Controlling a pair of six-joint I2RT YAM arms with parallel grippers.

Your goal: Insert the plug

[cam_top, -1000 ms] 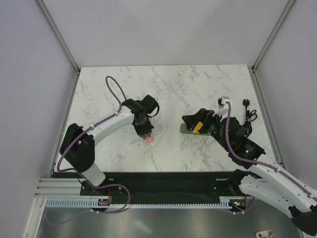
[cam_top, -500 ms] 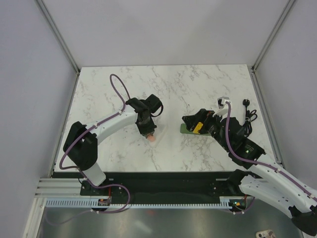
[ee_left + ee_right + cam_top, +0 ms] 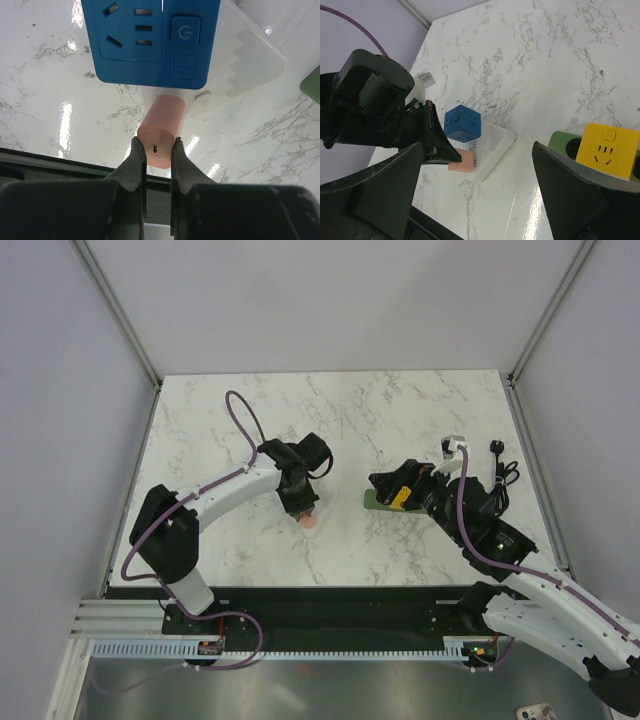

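- While I am looking through the right wrist camera, the yellow plug (image 3: pixel 610 150) is sitting at about 4 o'clock in that view, on the middle of the green socket strip (image 3: pixel 564 145). I cannot tell whether its pins are seated.
- From above, plug and strip are lying toward 3 o'clock on the tabletop (image 3: pixel 400 410), right under the right arm's head.
- The right pincer (image 3: pixel 476 148) is hanging released, its fingers spread wide and grasping nothing, with the plug just beyond the right-hand finger.
- The left pincer (image 3: pixel 157 150) is clenching a pink block (image 3: pixel 159 131), just at 6 o'clock of the blue cube (image 3: pixel 150 40) and at the near edge of the white tray (image 3: pixel 252 65). That is not the part I am after.
- I am judging the plug to be light, rigid moulded plastic with smooth, glossy faces, so it is likely to slip or twist under a weak pinch.
- I am planning to take it by two opposite flat side faces, keeping off the face with the socket holes and button.
- I am expecting the push to need a square, straight press into the strip, since a tilted cube would probably jam.
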